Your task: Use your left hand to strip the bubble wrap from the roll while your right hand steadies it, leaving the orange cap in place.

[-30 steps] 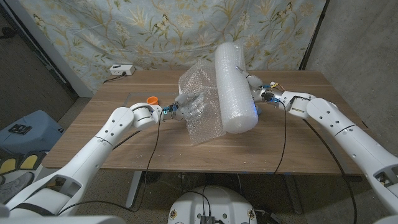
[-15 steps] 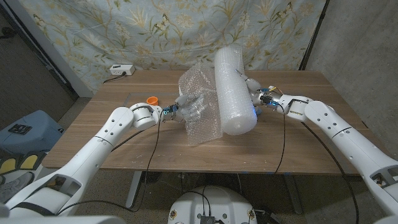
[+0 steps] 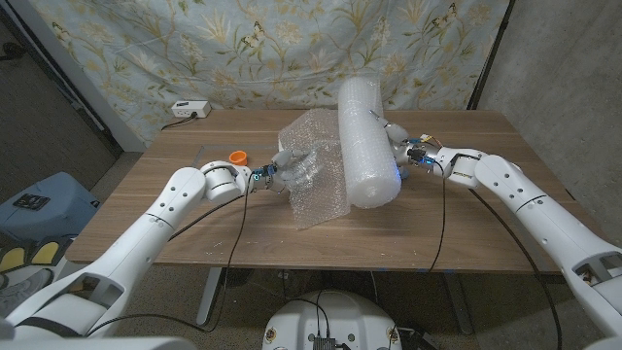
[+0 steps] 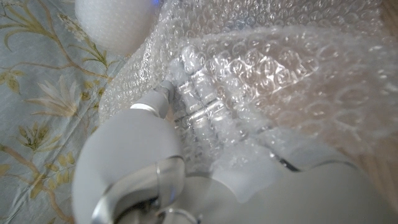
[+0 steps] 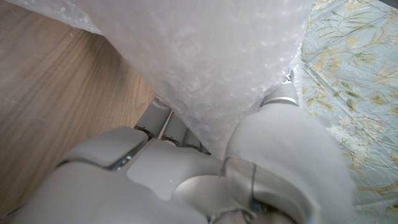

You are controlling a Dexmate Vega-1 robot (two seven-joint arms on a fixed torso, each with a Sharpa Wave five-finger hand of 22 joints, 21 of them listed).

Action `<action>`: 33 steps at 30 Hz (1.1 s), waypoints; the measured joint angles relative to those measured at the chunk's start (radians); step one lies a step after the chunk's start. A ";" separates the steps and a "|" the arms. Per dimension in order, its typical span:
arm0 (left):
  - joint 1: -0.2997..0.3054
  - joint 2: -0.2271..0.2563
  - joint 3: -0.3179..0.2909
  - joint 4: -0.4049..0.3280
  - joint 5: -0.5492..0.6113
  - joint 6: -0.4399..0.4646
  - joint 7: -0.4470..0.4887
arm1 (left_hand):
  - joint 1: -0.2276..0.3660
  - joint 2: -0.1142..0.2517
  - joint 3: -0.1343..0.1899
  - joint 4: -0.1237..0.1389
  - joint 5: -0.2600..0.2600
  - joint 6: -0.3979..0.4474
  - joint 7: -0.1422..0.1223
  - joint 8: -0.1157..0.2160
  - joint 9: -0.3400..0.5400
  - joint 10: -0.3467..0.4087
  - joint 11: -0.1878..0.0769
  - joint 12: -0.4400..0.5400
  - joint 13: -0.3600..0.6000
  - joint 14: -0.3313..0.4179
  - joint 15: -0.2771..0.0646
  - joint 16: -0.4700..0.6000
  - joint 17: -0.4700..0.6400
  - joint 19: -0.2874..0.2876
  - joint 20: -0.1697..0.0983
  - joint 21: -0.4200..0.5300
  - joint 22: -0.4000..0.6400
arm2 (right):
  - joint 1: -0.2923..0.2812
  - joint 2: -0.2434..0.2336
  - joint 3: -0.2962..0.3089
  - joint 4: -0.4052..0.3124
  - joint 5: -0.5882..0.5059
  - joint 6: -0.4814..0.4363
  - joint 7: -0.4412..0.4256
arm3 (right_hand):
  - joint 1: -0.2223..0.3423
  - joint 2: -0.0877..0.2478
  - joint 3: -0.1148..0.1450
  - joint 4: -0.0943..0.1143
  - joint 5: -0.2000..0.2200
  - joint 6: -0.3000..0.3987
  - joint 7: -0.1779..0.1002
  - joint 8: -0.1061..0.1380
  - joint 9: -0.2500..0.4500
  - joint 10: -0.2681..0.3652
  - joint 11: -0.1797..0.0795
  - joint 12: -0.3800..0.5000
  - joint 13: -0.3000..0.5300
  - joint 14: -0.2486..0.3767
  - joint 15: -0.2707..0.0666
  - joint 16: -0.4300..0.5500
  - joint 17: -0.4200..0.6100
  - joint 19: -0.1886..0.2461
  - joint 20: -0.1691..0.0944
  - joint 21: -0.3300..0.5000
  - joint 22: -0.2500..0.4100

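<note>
A thick white bubble wrap roll stands tilted over the middle of the table, its lower end toward me. My right hand holds it from the right side, thumb and fingers pressed against the roll. A loose sheet of bubble wrap hangs off the roll's left side down to the table. My left hand grips that sheet, with its fingers buried in the crumpled wrap. The roll's rounded end shows beyond them. An orange cap lies on the table beside my left wrist.
A white box with a cable sits at the table's back left edge. A flowered cloth hangs behind the table. Bare wood lies in front of my right arm.
The roll has shifted slightly, its upper end a little lower. My left hand keeps its grip on the sheet in about the same place.
</note>
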 measured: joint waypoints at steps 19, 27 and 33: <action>-0.029 0.039 -0.009 0.012 -0.052 0.042 0.021 | 0.000 0.000 0.000 0.000 0.000 0.000 0.000 0.000 -0.001 0.000 0.000 0.000 0.009 -0.002 0.002 -0.007 0.000 0.000 0.000 0.008 0.000 | 0.031 0.022 -0.010 0.079 -0.039 -0.001 0.072 | 0.000 0.000 0.008 0.000 -0.001 0.005 -0.004 -0.003 0.005 0.000 0.000 -0.008 -0.008 -0.003 -0.003 -0.018 -0.001 -0.007 0.007 0.000 0.000; -0.053 0.056 -0.003 0.024 -0.062 0.069 0.021 | 0.000 0.000 -0.003 0.003 0.000 0.000 0.000 -0.007 -0.001 0.000 0.000 0.000 0.014 -0.002 0.002 -0.008 0.000 0.000 0.000 0.008 0.000 | 0.027 0.026 -0.010 0.087 -0.043 -0.002 0.090 | 0.000 0.000 0.008 0.000 -0.001 0.002 -0.007 -0.010 0.005 -0.009 0.001 -0.019 -0.015 -0.008 -0.008 -0.037 -0.012 -0.013 0.013 -0.005 0.000; -0.067 0.065 0.001 0.030 -0.070 0.086 0.023 | 0.000 0.000 -0.003 0.003 0.000 0.000 0.000 -0.007 -0.001 0.000 0.000 0.000 0.018 -0.001 0.002 -0.008 0.000 -0.004 -0.004 0.013 0.000 | 0.019 0.028 -0.009 0.087 -0.043 -0.006 0.097 | -0.001 0.013 0.012 0.004 -0.005 -0.011 -0.008 -0.015 0.005 -0.018 0.007 -0.027 -0.021 -0.014 -0.013 -0.047 -0.018 -0.020 0.020 -0.009 0.000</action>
